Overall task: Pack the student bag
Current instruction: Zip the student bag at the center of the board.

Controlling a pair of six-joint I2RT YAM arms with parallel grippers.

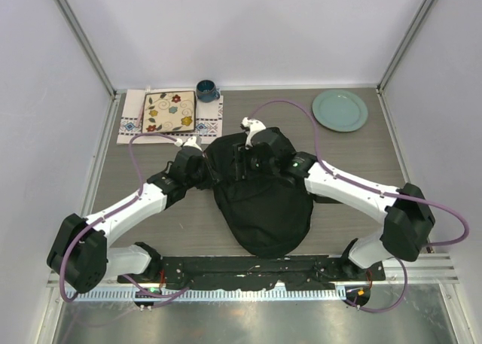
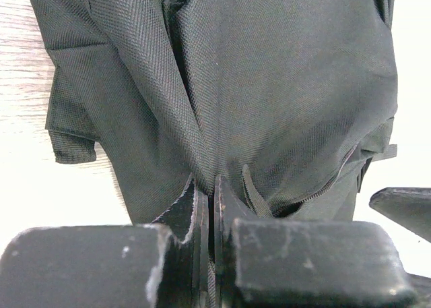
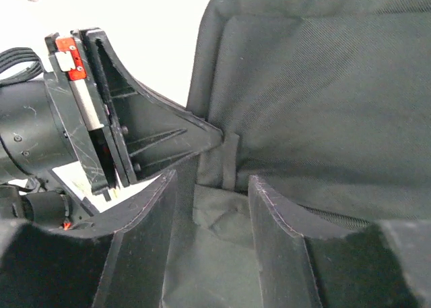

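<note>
The student bag [image 1: 263, 208] lies mid-table, rounded end toward the arm bases. The left gripper [image 2: 210, 187] is clenched on a fold of its fabric. The right gripper [image 3: 214, 180] has its 2 fingers apart, released, above the bag, near the left gripper.

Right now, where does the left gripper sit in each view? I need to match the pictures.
Top external: left gripper left of centre, at the left edge of the student bag.
Left wrist: left gripper bottom centre, shut on a fold of bag fabric.
Right wrist: left gripper left of centre, tip pinching the bag's edge.
Shared landmark: the student bag, whose black fabric shows in all three.
</note>
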